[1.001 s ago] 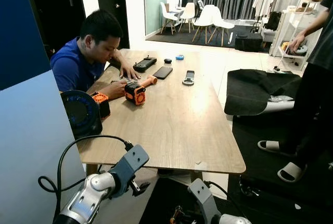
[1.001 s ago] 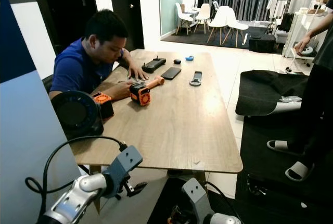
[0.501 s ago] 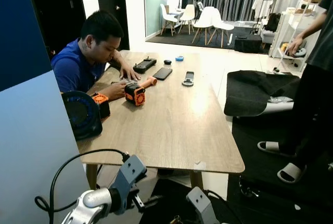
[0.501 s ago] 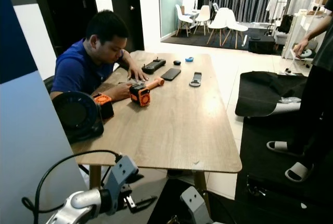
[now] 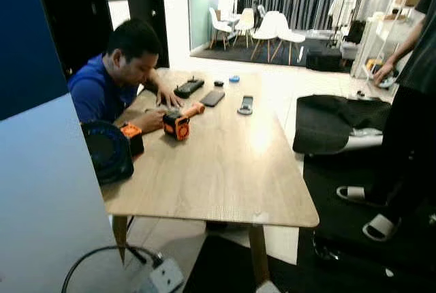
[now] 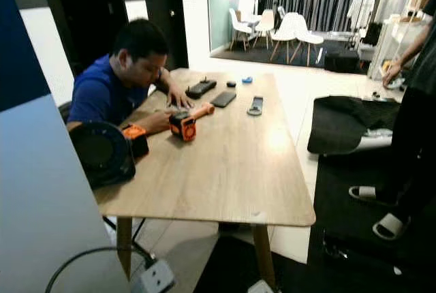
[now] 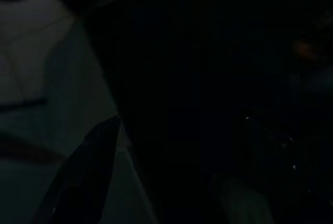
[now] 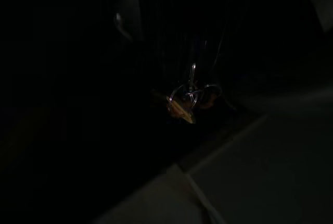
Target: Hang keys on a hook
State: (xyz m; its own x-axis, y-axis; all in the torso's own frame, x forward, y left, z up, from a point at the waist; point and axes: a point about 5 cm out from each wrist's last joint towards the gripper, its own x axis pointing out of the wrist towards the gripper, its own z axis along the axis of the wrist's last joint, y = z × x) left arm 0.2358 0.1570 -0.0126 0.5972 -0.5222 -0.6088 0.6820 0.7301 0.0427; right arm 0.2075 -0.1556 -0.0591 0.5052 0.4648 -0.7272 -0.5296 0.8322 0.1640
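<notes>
- Now the robot stands before a long wooden table (image 5: 225, 170), and its head looks over the table from the near short end.
- On the far half of the table lie an orange tool (image 5: 178, 121), a phone (image 5: 212, 97) and some small devices; a round black speaker (image 5: 107, 151) stands at the near left corner.
- A person in a blue shirt (image 5: 102, 92) sits at the left side of the table, and another person (image 5: 409, 102) stands at the right on a dark mat.
- The right wrist view is very dark, but a bunch of keys (image 8: 188, 99) with thin metal rings can be made out straight ahead of the right hand, hanging with its long axis about upright.
- I judge that the right hand holds these keys, because they hang close in front of its camera; the dark picture does not let me tell if its fingers are together on them.
- The left wrist view is almost black; one dark finger (image 7: 88, 177) of the left hand shows against a pale surface, and I cannot tell if this hand is apart or together.
- A white power strip (image 5: 161, 278) with a black cable lies on the floor below the table's near edge.
- No hook can be made out, so the next move, in my judgement, is to find it; the right arm, with the keys, is the one to lift them to it.
</notes>
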